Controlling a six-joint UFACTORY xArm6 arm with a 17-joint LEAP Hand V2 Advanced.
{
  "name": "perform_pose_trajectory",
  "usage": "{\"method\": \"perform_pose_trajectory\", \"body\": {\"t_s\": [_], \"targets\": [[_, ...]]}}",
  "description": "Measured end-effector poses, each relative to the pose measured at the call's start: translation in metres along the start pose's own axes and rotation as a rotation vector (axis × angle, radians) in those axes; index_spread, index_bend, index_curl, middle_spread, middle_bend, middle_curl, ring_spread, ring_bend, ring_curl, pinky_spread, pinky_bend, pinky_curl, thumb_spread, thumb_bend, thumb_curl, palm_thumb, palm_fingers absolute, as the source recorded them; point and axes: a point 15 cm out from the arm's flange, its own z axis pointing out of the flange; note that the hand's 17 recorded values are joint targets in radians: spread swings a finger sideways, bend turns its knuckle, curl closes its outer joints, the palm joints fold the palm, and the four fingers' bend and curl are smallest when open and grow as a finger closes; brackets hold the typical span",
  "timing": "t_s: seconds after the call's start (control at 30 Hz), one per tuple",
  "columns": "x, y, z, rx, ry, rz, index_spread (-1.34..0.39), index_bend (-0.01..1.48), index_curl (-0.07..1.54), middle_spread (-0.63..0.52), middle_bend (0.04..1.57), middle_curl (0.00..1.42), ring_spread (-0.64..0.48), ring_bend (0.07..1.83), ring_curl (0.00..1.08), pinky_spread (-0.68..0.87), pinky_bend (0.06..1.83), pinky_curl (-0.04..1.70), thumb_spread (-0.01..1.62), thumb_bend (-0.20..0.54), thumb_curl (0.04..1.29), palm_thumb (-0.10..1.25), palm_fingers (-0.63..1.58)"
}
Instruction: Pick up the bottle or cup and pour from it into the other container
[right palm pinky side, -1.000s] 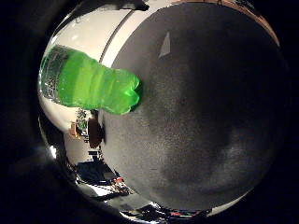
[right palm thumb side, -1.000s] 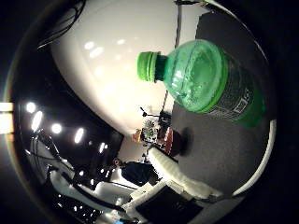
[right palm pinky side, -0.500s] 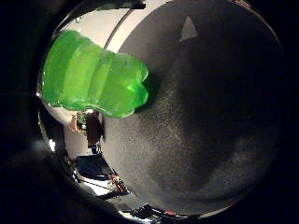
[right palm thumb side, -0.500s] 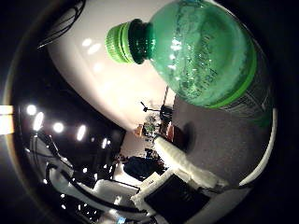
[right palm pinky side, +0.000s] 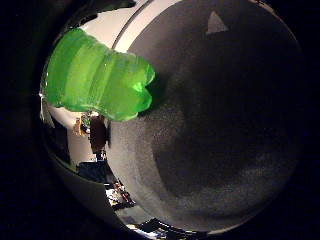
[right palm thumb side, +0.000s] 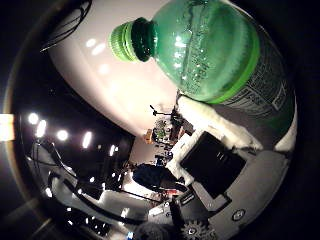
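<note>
A green plastic bottle (right palm thumb side: 215, 50) with a green screw cap (right palm thumb side: 127, 42) fills much of the thumb side view, very close to my palm. Its lobed base (right palm pinky side: 100, 80) stands on the dark grey table (right palm pinky side: 225, 125). My right hand (right palm thumb side: 220, 165) shows as a white and black finger curled in beside the bottle. The finger's white pad (right palm thumb side: 210, 117) lies against the labelled side of the bottle. A dark reddish-brown container stands on the table beyond the bottle.
A small pale triangular mark (right palm pinky side: 216, 22) lies on the dark table top away from the bottle. Past the table edge are a white wall (right palm thumb side: 115, 85) and a dim room with ceiling lights and cluttered furniture (right palm pinky side: 95, 135).
The bottle has grown larger in both views as my palm closed in on it. A finger that stood apart from the bottle has curled in against its side.
</note>
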Motion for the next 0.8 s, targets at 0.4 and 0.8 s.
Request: {"method": "perform_pose_trajectory", "body": {"t_s": [0.4, 0.8], "targets": [[-0.004, 0.006, 0.014, -0.049, -0.022, -0.002, -0.38, 0.59, 0.70, -0.22, 0.92, 0.74, -0.24, 1.20, 0.54, -0.35, 1.37, 0.26, 0.74, -0.023, 0.57, 0.95, 1.12], [-0.031, 0.000, 0.011, -0.060, -0.054, -0.059, -0.33, 0.92, 0.94, -0.21, 1.16, 0.91, -0.26, 1.31, 0.71, -0.23, 1.53, 0.47, 0.80, -0.012, 0.62, 1.06, 1.02]]}}
